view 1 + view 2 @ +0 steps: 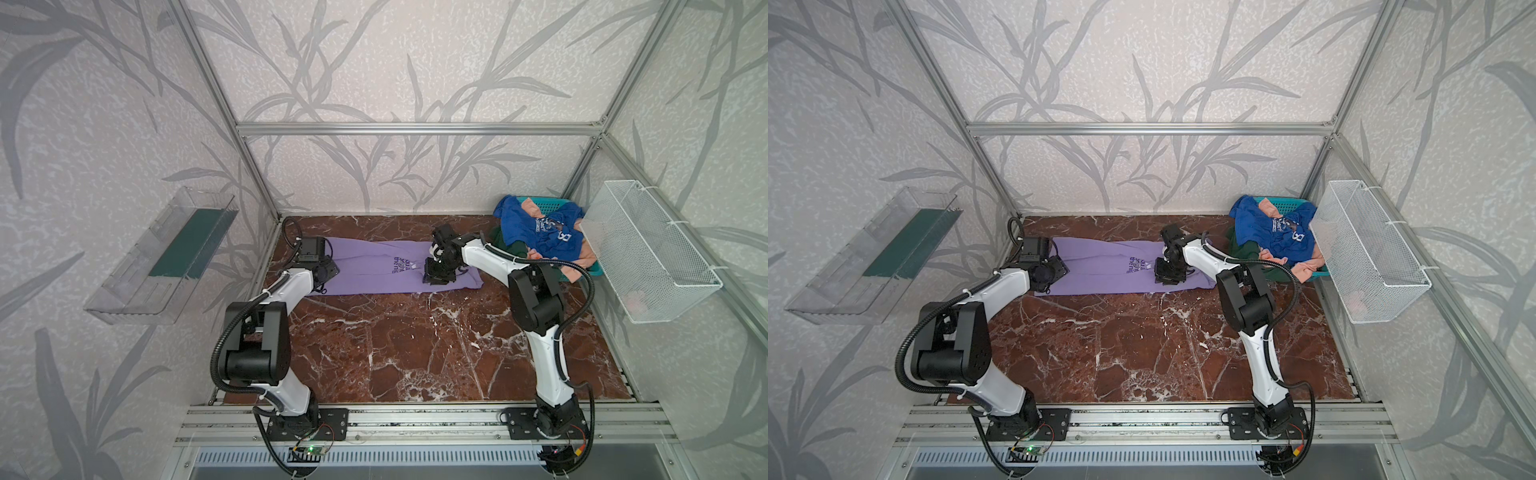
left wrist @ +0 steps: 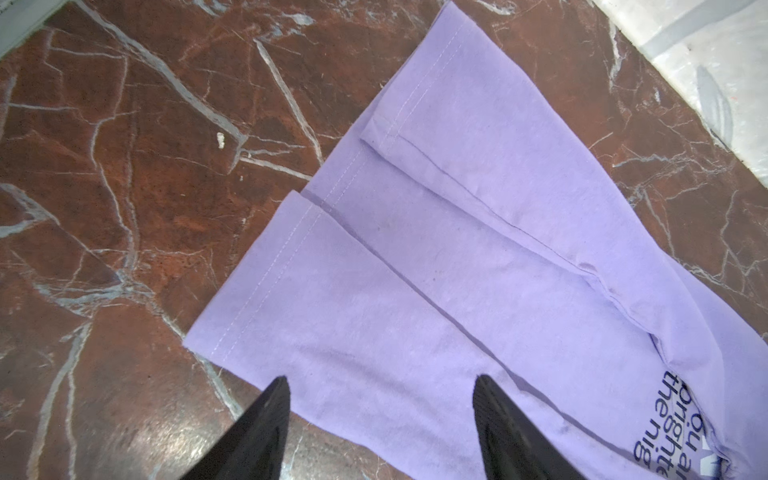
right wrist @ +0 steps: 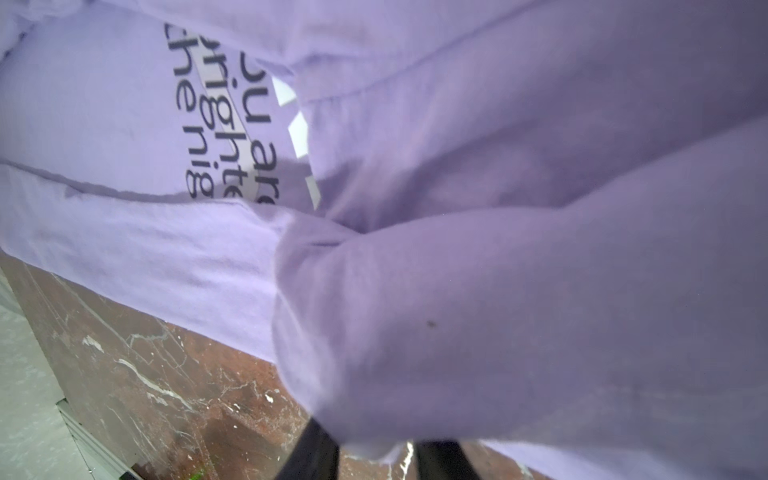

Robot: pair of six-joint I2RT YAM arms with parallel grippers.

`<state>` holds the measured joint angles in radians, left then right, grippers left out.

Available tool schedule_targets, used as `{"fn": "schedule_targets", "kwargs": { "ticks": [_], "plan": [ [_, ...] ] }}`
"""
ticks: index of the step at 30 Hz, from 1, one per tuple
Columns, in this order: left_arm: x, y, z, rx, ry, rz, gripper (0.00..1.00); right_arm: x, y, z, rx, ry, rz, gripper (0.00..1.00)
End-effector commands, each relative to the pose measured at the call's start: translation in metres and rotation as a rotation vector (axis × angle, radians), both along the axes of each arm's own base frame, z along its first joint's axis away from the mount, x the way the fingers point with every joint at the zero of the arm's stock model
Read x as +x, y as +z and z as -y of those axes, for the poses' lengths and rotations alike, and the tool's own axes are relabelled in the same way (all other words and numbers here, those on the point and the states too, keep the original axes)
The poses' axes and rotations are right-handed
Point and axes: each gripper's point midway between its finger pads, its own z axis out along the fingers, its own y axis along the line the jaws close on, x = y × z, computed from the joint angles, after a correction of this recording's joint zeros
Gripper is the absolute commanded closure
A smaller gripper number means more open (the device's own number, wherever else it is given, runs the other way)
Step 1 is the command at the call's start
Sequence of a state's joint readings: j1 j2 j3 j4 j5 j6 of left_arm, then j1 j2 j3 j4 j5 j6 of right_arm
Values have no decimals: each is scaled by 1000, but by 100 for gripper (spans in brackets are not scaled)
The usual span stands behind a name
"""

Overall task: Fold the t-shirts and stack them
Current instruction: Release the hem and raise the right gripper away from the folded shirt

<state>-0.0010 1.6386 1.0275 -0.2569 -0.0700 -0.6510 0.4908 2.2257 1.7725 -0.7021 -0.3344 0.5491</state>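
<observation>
**Lavender shirt lies long at the counter's back**

The counter point(image 1: 415, 353) shows open marble in front of the lavender t-shirt point(image 1: 374, 266). The blue t-shirt point(image 1: 536, 228) is heaped in the teal basket point(image 1: 540, 201) in the right corner. The left claw point(image 2: 380, 378) is spread over the hem end, and the right claw point(image 3: 376, 436) pinches a bunched fold at the opposite end.

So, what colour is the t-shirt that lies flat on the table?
The t-shirt is lavender purple; the left wrist view shows it best.
</observation>
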Motion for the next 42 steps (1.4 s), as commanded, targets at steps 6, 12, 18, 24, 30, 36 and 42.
{"fn": "schedule_targets", "kwargs": {
  "ticks": [6,12,18,24,30,36,42],
  "plan": [
    [0,-7,4,-19,1,-16,30,11,3,5,-120,39,29,91],
    [2,-15,9,-47,-8,-34,30,29,1,5,-201,86,45,96],
    [2,-18,13,-66,-16,-36,30,54,5,18,-355,133,81,92],
    [2,-24,27,-91,-65,-29,30,80,14,20,-390,127,176,70],
    [-4,-24,44,-32,-139,-47,30,91,32,31,-388,91,231,25],
    [4,-14,80,1,-261,-19,30,94,73,63,-359,13,236,13],
    [18,-11,139,-2,-403,10,30,77,84,102,-375,-40,166,14]
  ]
}}
